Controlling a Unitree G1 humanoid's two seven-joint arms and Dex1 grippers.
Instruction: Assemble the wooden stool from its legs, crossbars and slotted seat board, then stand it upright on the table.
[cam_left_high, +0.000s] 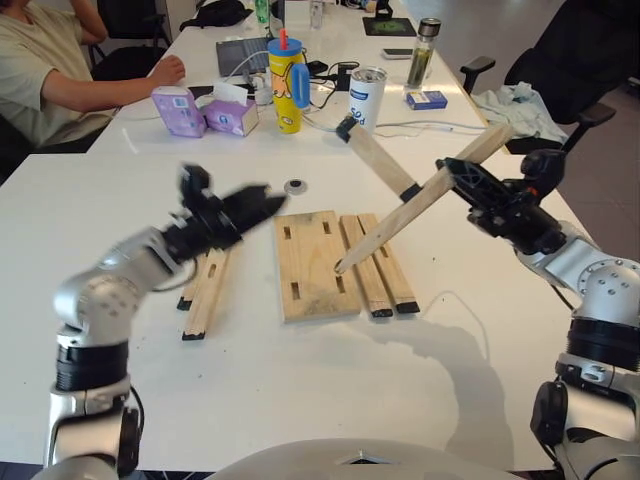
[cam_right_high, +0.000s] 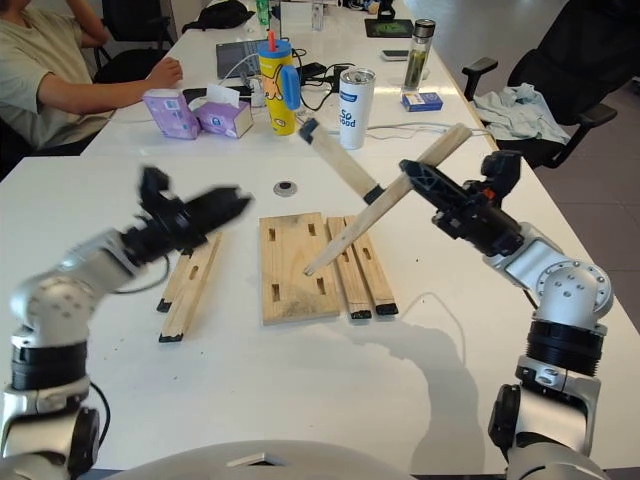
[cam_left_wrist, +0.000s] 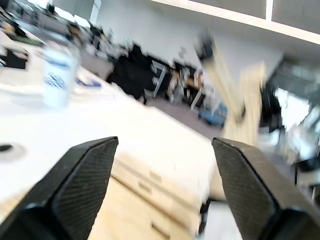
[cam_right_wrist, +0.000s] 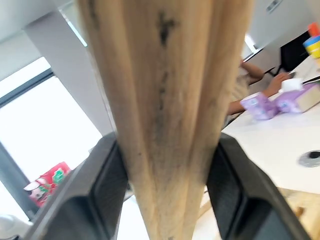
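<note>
Right end effector (cam_left_high: 468, 184), pinching a leg (cam_left_high: 400, 222), holds its long axis slanting down-left, lower tip in the air above the slotted seat board (cam_left_high: 310, 270) flat on the surface (cam_left_high: 400, 390). Left end effector (cam_left_high: 252, 203), spread, hovers just left of the board, the nearer one to it.

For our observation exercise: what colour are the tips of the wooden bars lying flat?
Black tips, clearest in the left eye view.

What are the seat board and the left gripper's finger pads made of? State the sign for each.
Seat board: apparently bare, unfinished wood, given its pale matte face with dark smudges and cut slots. Left gripper pads: black, probably rubber or textured plastic, since a fine woven-looking pattern covers them.
</note>
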